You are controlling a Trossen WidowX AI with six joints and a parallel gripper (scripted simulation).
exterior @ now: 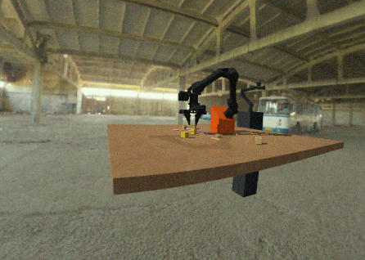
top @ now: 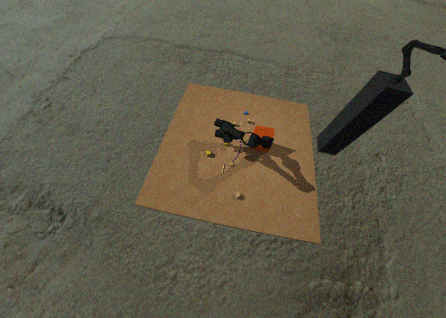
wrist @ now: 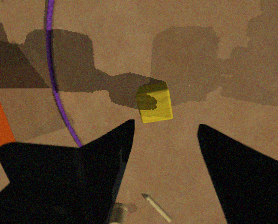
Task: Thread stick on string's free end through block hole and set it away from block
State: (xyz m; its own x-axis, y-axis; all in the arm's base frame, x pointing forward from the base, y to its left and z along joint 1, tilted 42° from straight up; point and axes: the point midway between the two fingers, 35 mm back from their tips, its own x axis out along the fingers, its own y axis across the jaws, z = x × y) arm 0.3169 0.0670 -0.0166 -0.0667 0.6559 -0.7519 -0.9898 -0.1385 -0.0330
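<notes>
Around the table, a big hall: steel roof trusses (exterior: 123, 12), grey rough concrete floor (exterior: 53, 221), a white-blue bus (exterior: 286, 114) at the far right in the exterior view. Brown square table (top: 190, 195), plain matte top. Long arm shadows fall across the top toward the front edge. Dark box-shaped mount with a second black arm stands off the table's right side in the top view.

Black arm (exterior: 223, 86) is mounted on the orange block (exterior: 221, 119), elbow high, wrist pointing down. Block sits on the table, far-right of centre. Gripper (wrist: 165, 150) hangs low over the table, fingers about half apart, nothing between them, only bare brown top in the gap. Yellow cube (wrist: 155, 102) lies just ahead of the fingertips, half in shadow, not touched. A second yellow cube (exterior: 185, 134) sits near it in the exterior view.

Purple string (wrist: 57, 90) curves down the left of the wrist view and passes behind the left finger. Thin pale stick (wrist: 157, 207) lies flat on the table just under the gripper, between the fingers' bases, untouched; cannot tell if the string joins it. Tan cube (top: 238, 194) sits apart toward the front edge; tiny blue piece (top: 246, 112) near the far edge. Button too small to pick out.
</notes>
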